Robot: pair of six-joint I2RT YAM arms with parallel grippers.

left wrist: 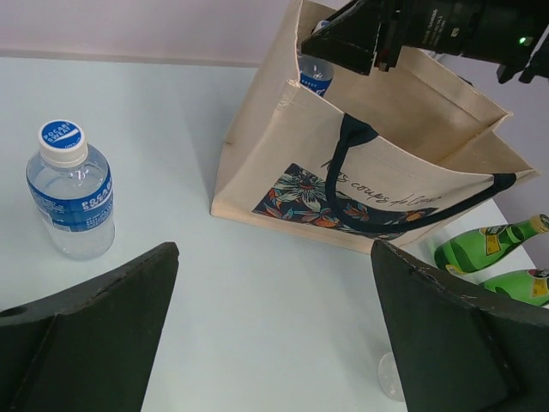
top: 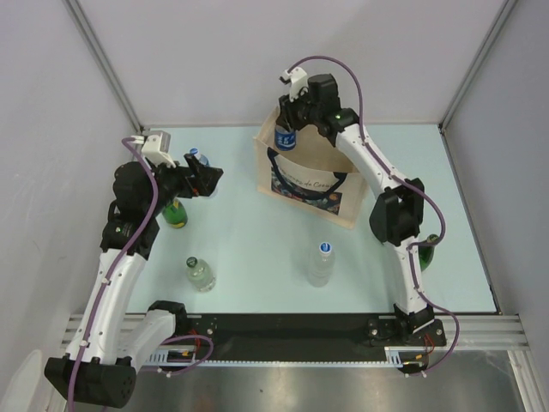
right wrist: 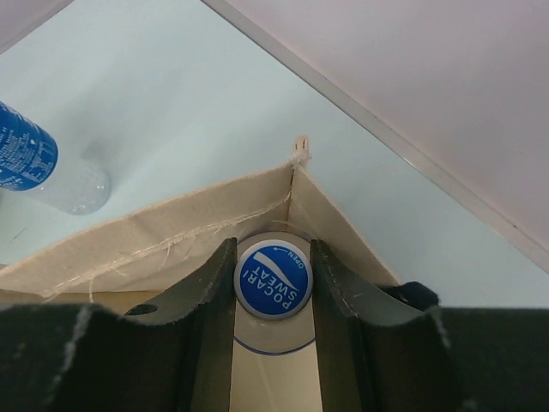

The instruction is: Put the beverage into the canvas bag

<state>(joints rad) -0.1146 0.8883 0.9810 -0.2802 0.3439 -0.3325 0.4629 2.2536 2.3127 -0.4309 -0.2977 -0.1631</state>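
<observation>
At the far middle of the tabletop (top: 257, 249), your canvas bag (top: 309, 159) is standing upright with its mouth gaping. Pale enclosure walls are closing in behind and to both sides, while open surface is lying in front of it. Your right pincer (right wrist: 273, 249) is reaching over the bag's far left corner. Its fingers are parted only as wide as a bottle neck and are pinching the beverage (top: 285, 140) just below its blue cap. The bottle is hanging upright in that corner, close to both cloth walls, and its blue label is showing above the rim in the left wrist view.

Your left pincer (left wrist: 274, 343) is hovering with its dark fingers spread wide and gripping nothing. It is sitting just beside a small blue-labelled bottle (left wrist: 70, 189).

The bag is looking stiff and boxy, in coarse beige weave with fraying threads along the rim, navy strap handles and a dark floral panel. Two clear ribbed bottles (top: 201, 275) (top: 322, 264) are standing nearer you, well apart. A green bottle (top: 176, 213) is sitting by your left arm.
</observation>
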